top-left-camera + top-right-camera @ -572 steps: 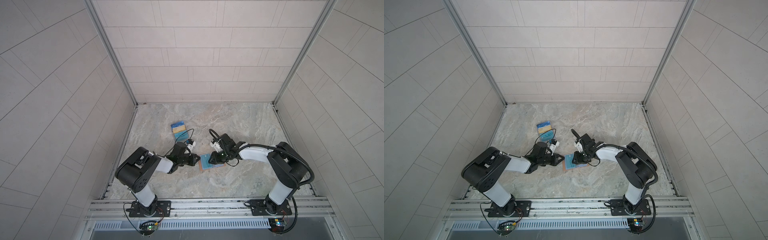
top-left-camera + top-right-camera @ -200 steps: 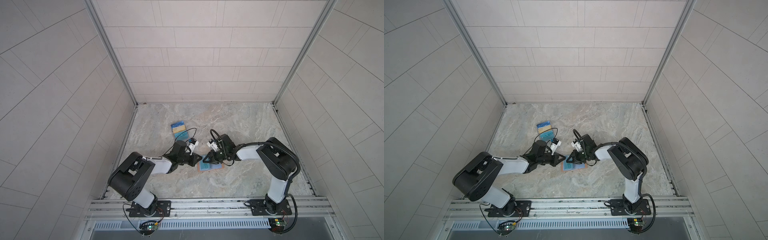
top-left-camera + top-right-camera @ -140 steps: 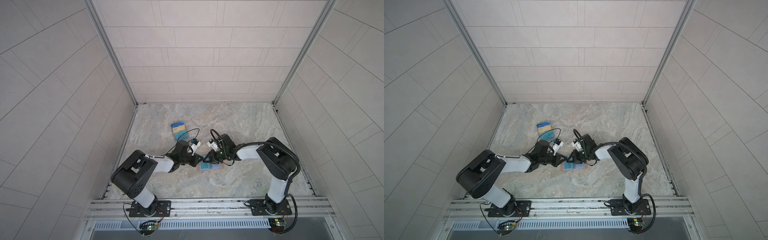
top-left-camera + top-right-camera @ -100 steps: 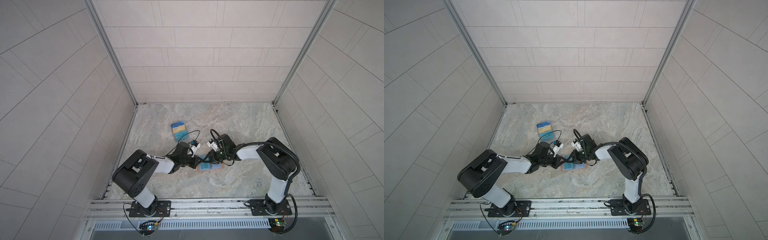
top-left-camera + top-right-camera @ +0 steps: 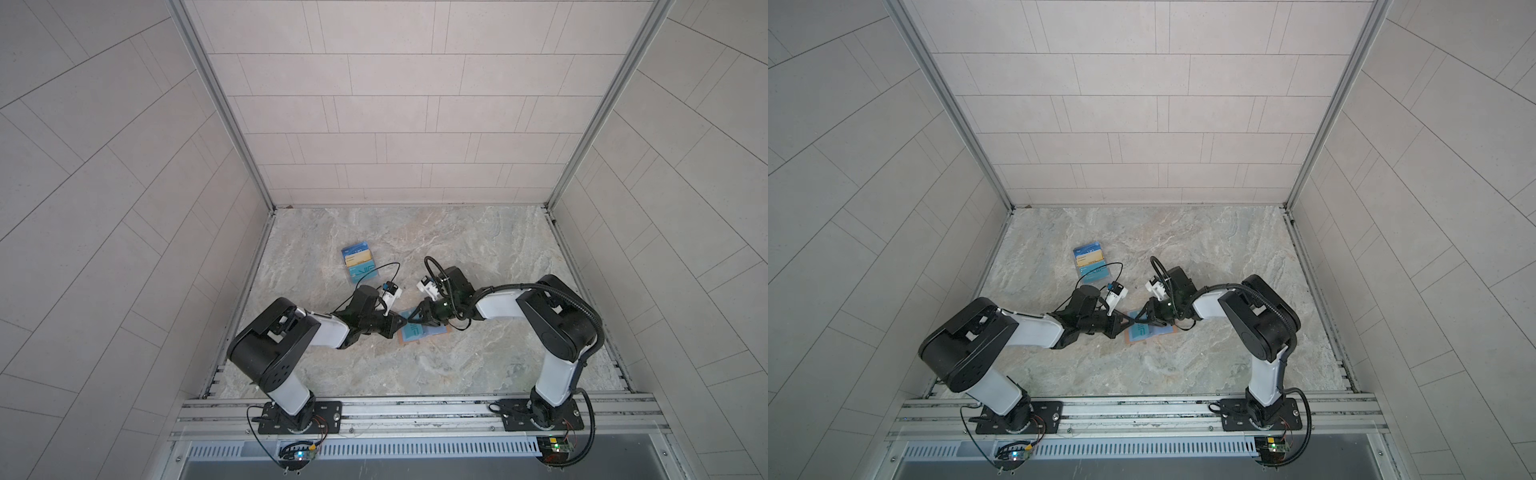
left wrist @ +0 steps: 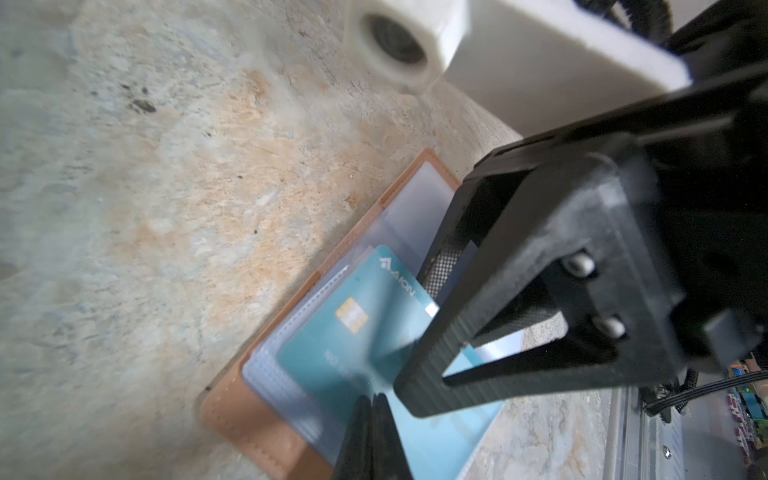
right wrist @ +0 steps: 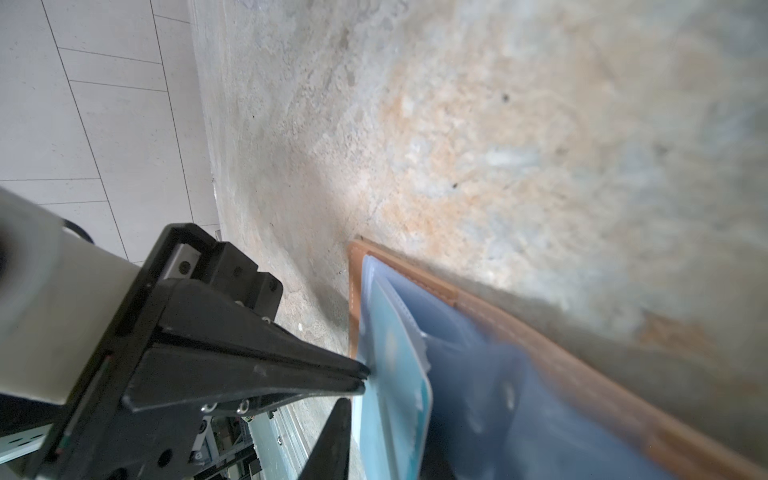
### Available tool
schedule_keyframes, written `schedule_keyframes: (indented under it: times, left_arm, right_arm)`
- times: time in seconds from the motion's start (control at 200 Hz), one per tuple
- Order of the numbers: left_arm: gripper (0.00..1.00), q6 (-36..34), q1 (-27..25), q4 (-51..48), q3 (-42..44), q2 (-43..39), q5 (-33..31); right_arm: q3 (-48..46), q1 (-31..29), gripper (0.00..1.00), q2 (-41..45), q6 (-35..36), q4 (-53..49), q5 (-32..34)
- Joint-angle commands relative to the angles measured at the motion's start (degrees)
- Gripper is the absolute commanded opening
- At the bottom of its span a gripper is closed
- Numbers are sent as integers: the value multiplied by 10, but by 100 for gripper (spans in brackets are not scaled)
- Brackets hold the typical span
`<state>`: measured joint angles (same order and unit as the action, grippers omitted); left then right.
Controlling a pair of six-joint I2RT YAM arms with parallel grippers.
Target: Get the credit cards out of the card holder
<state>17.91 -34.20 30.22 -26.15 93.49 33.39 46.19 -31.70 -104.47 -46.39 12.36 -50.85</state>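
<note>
Credit card (image 6: 353,332), thin, stiff, slick: we judged its free edge the best hold. Left fingers (image 6: 361,436) clenched there; right fingers (image 6: 519,257), at card holder (image 6: 249,415), we could not tell.

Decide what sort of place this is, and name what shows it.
Probably a robot test booth: two robot arms bolted to a metal rail, with pale tiled walls closing in a stone-look tabletop.
</note>
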Motion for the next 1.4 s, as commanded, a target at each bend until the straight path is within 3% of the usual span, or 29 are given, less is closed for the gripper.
schedule_keyframes:
  times: [0.0,0.986,1.397]
  left_arm:
    - [0,-13,-5,-47,19,26,-12]
    - [0,-18,-6,-63,11,36,-16]
    - [0,-23,-6,-73,6,35,-17]
  right_arm:
    - [-4,6,24,28,-8,18,-8]
    - [-37,60,20,50,13,9,-35]
    - [-41,72,11,57,15,8,-41]
